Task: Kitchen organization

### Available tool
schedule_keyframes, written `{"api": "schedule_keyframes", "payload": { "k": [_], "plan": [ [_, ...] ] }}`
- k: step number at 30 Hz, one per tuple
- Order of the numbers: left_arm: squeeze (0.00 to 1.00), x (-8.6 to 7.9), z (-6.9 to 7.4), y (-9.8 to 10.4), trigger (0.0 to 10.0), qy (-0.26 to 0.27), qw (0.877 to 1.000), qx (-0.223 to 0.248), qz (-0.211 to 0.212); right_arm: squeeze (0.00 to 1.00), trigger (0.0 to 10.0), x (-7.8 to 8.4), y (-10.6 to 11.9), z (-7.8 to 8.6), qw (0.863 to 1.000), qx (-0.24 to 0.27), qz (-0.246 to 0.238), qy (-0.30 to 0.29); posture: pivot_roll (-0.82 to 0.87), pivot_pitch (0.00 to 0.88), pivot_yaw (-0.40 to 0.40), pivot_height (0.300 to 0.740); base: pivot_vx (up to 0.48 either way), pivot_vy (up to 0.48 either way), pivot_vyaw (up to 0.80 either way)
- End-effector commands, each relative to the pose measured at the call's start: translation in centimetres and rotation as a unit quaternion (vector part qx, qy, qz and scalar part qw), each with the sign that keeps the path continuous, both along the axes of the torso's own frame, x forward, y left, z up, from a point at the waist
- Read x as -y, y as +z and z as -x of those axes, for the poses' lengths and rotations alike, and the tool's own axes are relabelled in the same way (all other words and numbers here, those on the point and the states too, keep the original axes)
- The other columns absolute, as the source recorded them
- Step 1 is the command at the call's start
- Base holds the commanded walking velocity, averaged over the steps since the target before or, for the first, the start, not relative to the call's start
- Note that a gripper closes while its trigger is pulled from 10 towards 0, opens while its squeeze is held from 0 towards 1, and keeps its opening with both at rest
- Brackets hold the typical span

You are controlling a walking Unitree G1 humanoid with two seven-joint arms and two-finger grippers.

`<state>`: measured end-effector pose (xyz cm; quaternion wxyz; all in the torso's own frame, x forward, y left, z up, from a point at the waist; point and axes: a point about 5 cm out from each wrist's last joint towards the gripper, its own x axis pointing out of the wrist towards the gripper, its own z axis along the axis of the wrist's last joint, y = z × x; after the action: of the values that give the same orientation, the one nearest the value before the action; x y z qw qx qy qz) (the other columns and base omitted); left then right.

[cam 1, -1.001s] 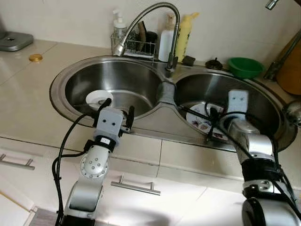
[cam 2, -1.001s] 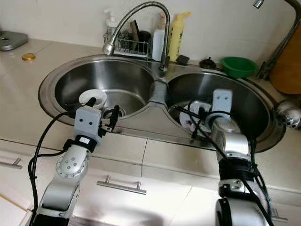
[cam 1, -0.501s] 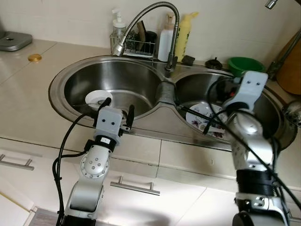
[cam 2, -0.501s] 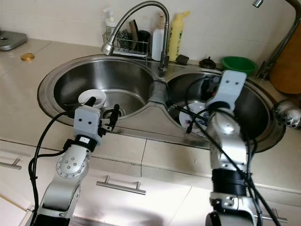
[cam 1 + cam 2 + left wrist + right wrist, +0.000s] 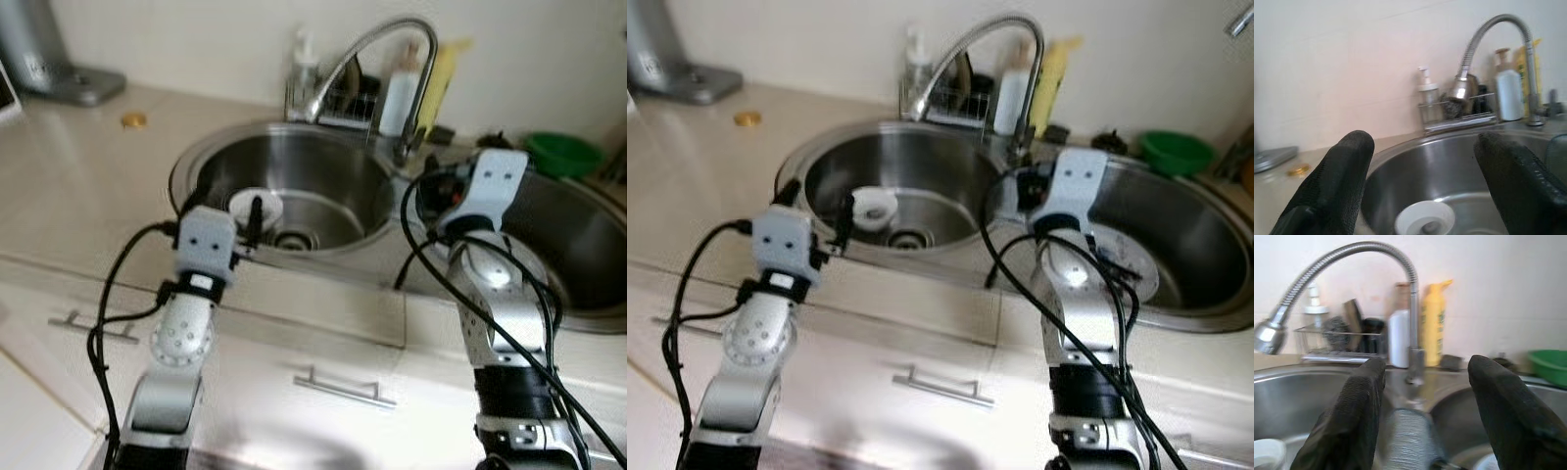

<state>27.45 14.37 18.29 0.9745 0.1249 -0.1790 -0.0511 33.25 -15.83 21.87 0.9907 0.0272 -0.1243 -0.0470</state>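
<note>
The right claw [image 5: 1422, 431] now sits higher than a second ago, lifted out of the right basin and away from the patterned plate [image 5: 1122, 269], its two fingers spread before the ridge between the basins, facing the faucet [image 5: 1409, 323]. The whole head view has swung leftward, so more tabletop [image 5: 69, 186] shows left of the left claw [image 5: 223, 206].

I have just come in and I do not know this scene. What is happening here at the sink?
The robot stands at a double sink. Both arms are raised and neither holds anything. The left gripper, open, is at the front edge of the left basin, where a small white dish lies. The right gripper, also open, is over the divider between the basins, pointing toward the faucet. A patterned plate lies in the right basin.
</note>
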Motion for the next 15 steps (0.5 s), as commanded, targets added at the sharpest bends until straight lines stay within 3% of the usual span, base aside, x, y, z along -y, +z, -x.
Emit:
{"api": "schedule_keyframes", "payload": {
  "k": [1,8,15],
  "plan": [
    [0.0,1.12,0.13,0.33,10.0,-0.021,1.0,0.01,0.0,0.0,10.0,1.03,0.27,0.39,1.0,0.013,0.015,-0.023,0.13,0.0,-0.093,0.74,0.0,0.48,0.0],
    [0.0,1.14,0.15,0.31,10.0,-0.022,1.0,0.011,0.0,0.0,10.0,0.89,0.17,0.57,0.999,0.014,0.025,-0.024,0.13,0.0,-0.094,0.74,0.0,0.431,0.0],
    [0.0,1.33,0.27,0.33,10.0,-0.023,1.0,0.018,-0.005,0.0,10.0,1.01,-0.03,1.27,0.999,0.016,0.036,-0.026,0.12,0.0,-0.094,0.74,0.0,0.04,-0.77]
  ]
}}
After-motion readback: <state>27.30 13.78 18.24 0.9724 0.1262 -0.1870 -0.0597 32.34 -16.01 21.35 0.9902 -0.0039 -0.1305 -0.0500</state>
